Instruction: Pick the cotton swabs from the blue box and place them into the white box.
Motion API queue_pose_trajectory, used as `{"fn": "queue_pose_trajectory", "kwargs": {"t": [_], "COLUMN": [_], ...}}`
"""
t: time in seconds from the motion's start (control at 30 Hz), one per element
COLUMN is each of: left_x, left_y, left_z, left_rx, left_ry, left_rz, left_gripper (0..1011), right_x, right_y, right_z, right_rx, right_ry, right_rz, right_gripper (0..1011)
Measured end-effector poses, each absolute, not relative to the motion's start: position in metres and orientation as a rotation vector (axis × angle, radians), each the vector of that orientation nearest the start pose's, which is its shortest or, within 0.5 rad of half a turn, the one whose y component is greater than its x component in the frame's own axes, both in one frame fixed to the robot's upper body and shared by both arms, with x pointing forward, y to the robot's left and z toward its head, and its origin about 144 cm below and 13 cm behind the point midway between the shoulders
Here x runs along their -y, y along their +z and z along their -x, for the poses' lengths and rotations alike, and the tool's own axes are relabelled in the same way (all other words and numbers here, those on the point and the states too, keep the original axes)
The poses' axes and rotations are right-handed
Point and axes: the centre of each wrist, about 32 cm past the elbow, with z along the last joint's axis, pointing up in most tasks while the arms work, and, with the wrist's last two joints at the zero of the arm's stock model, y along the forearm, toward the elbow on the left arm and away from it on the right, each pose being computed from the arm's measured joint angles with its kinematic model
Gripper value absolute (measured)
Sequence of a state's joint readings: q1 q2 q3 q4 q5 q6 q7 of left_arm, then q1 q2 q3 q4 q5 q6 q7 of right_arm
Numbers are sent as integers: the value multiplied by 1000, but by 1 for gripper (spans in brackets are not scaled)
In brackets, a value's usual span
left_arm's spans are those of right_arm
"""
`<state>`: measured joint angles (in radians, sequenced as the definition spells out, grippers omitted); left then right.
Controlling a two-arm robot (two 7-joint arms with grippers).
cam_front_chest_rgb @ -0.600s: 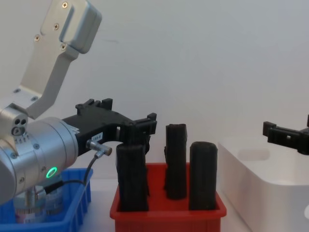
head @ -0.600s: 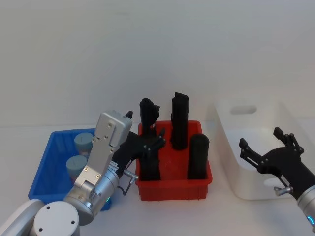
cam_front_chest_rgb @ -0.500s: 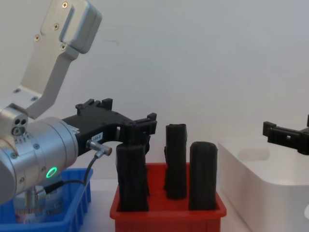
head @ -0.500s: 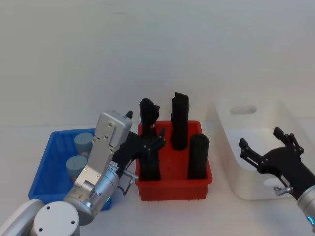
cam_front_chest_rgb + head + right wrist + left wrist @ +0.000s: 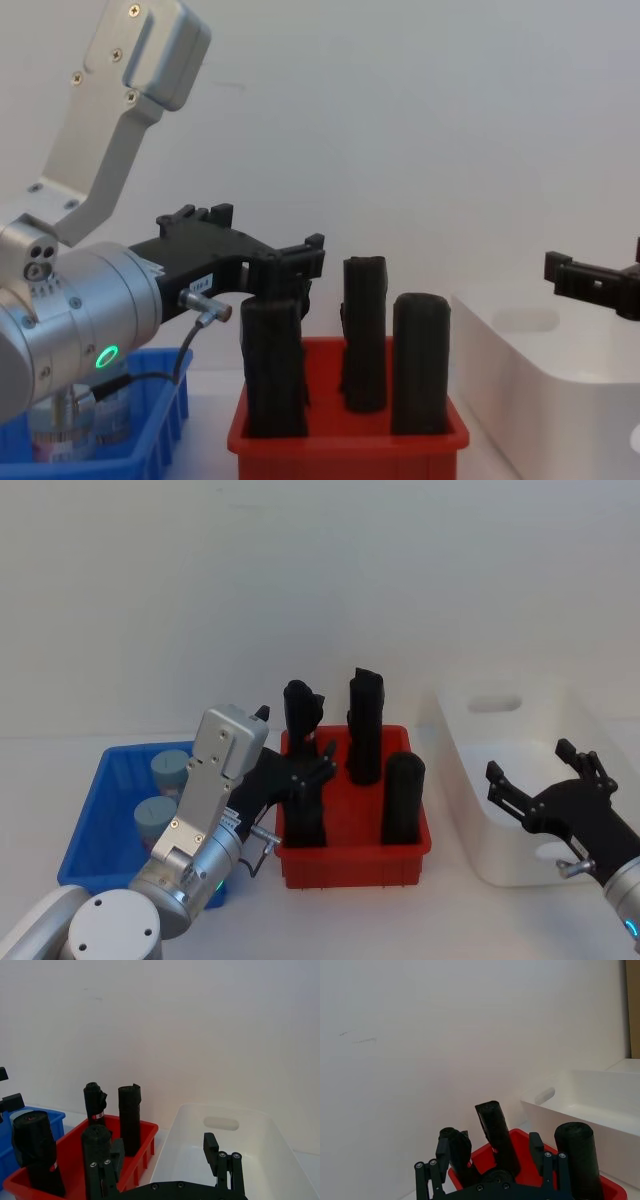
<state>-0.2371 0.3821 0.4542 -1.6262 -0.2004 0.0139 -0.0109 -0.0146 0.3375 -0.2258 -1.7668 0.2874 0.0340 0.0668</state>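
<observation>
The left claw (image 5: 322, 762) hangs low at the near left, its fingers spread and empty. Its tips are beside the top of the nearest black roll (image 5: 305, 815), at the left side of the red bin (image 5: 350, 865). Whether it touches that roll cannot be told. At the near right the right claw (image 5: 528, 762) hovers with its fingers wide apart, holding nothing, above the near end of the white box (image 5: 455, 750).

The blue box (image 5: 92, 795) sits on the counter (image 5: 400, 920), just left of the red bin and partly behind the left arm. Both swabs (image 5: 155, 815) are inside it, upright with lids up: one tub nearer, and the second tub (image 5: 170, 768) just behind it.

The red bin stands between the two boxes and holds four upright rolls, two near and two far. The white box reaches farthest back on the right. A plain wall (image 5: 320, 600) rises beyond.
</observation>
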Motion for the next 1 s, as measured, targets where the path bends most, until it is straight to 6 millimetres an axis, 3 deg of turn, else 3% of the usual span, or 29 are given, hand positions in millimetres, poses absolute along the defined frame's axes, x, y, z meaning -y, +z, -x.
{"fn": "queue_pose_trajectory", "kwargs": {"t": [1.0], "left_x": [-198], "left_y": [1204], "left_z": [-492], "left_rx": [268], "left_ry": [1124], "left_rz": [-61], "left_gripper": [1003], "right_x": [237], "right_y": [1189], "right_z": [-443], "right_rx": [75], "right_ry": [-1230], "right_rz": [-26], "right_gripper": [1001]}}
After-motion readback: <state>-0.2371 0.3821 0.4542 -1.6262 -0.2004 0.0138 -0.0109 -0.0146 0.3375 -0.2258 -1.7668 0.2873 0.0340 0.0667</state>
